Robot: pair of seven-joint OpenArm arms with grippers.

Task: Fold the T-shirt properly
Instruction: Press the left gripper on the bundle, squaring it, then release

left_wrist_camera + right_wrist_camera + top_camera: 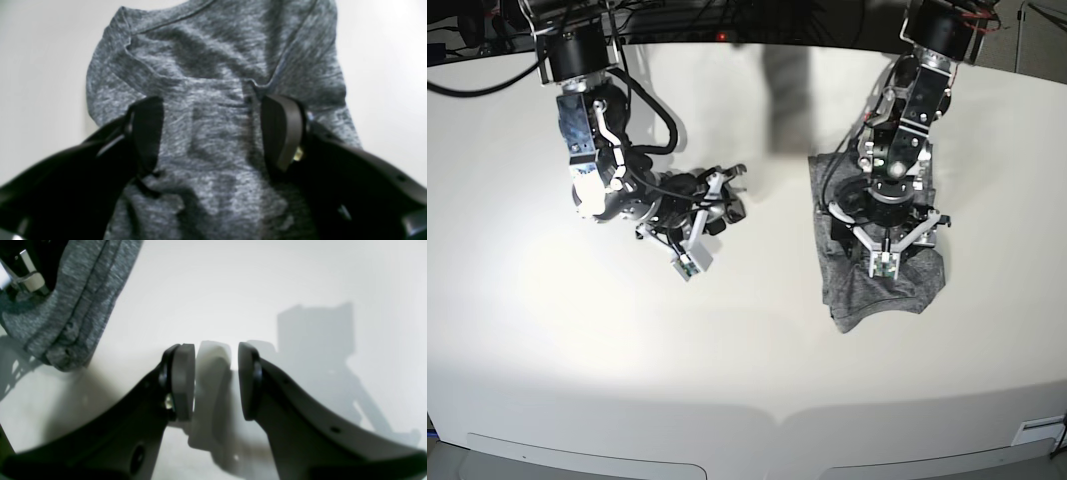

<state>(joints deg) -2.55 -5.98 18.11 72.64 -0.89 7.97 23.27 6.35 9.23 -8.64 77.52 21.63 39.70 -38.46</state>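
The heather-grey T-shirt (877, 295) lies folded into a compact bundle on the right side of the white table (627, 350). My left gripper (889, 228) points down at its middle. In the left wrist view the T-shirt (213, 60) fills the middle of the frame, its seams and folded edges showing, and the left gripper (213, 106) stands wide open with only flat fabric between its fingers. My right gripper (727, 185) hovers over bare table left of the shirt. Up close the right gripper (215, 350) is open with nothing in the gap; a corner of the T-shirt (76, 300) shows at upper left.
Black cables (487, 40) and the arm bases sit along the table's far edge. The table's front edge (747, 425) curves across the bottom of the base view. A part of the left arm (23, 273) rests above the shirt corner in the right wrist view.
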